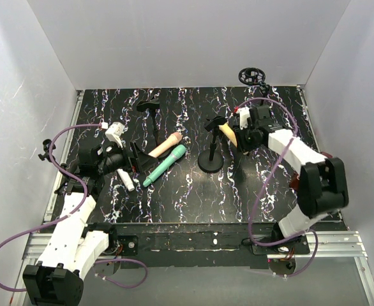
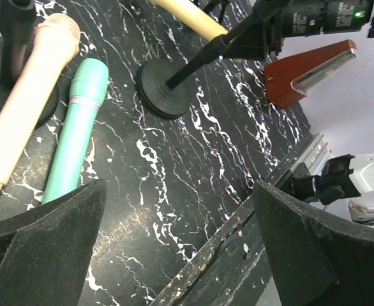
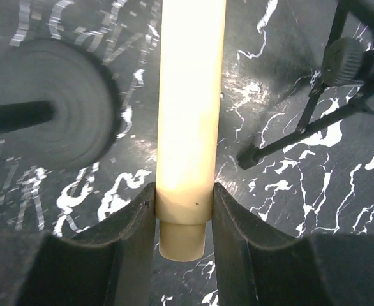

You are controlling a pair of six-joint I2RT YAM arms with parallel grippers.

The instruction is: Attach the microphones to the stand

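**Right gripper holds the yellow microphone by the stand; three microphones lie on the table**

One holder in view is the clip on top of the stand (image 1: 210, 162), which rises from a round black base near the middle of the black marbled table (image 1: 193, 204). The overhead view does not show whether anything sits in that clip.

The right gripper (image 3: 184, 197) has its fingers (image 3: 133, 236) pressed against both sides of the yellow microphone (image 3: 190, 115), near its bottom end. This microphone is at 2 o'clock from the base, right beside the clip. Its long axis runs from 11 to 5 o'clock overhead. Its head is cut off by the top edge of the wrist view.

The peach microphone (image 1: 164, 146) and the green microphone (image 1: 164, 166) lie side by side at 9 o'clock from the base. Both are flat on the table with their heads towards 2 o'clock.

The left gripper (image 2: 179, 217) is just beside them with its fingers spread wide and nothing between them.

The white microphone (image 1: 127, 181) lies at 6 o'clock from that gripper and is partly hidden by it.

A second stand (image 1: 150, 105) at the far edge is dark and hard to make out.
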